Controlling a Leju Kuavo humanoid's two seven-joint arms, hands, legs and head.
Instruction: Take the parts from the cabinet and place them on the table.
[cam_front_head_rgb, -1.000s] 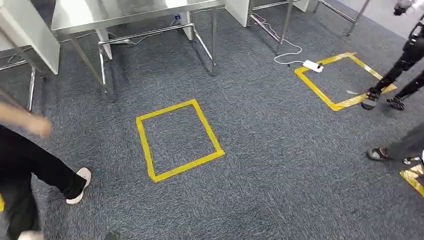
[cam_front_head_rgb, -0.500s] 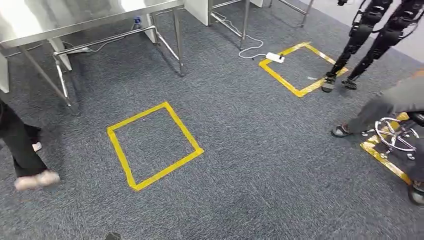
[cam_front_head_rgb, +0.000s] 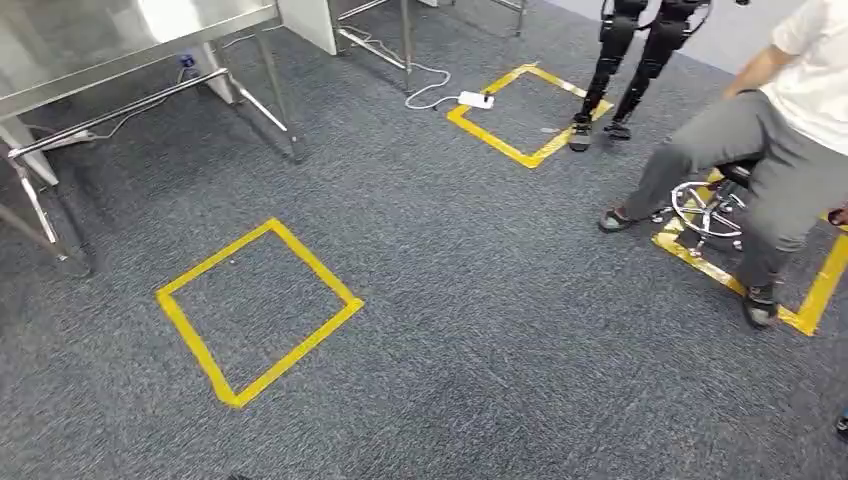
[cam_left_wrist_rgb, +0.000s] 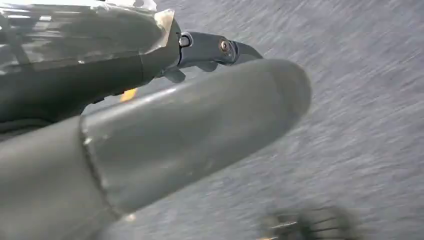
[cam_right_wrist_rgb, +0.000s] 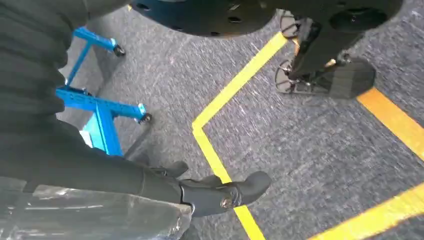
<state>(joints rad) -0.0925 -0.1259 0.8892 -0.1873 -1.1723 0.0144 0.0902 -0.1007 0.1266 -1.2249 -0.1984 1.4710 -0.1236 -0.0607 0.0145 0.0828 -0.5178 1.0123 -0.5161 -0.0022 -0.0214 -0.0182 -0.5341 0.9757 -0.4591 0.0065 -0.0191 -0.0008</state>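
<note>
My left hand (cam_left_wrist_rgb: 200, 115) hangs over grey carpet in the left wrist view, with its thick grey thumb and a dark finger stretched out and nothing in it. In the right wrist view my right hand (cam_right_wrist_rgb: 220, 192) also hangs above the carpet, a dark finger extended and nothing held. The head view looks down at the carpet, with a steel table (cam_front_head_rgb: 100, 40) at the far left.
A yellow tape square (cam_front_head_rgb: 196, 349) lies ahead left, another (cam_front_head_rgb: 490, 140) farther off with a white power strip (cam_front_head_rgb: 474, 99). Another robot's black legs (cam_front_head_rgb: 620, 60) stand there. A person (cam_front_head_rgb: 760, 150) sits on a stool (cam_front_head_rgb: 710, 205) at right. A blue wheeled frame (cam_right_wrist_rgb: 100, 107) stands near my right hand.
The whole picture has slid left, so the camera has turned right. The person in black at left has gone out of frame, and more of the seated person shows at right.
</note>
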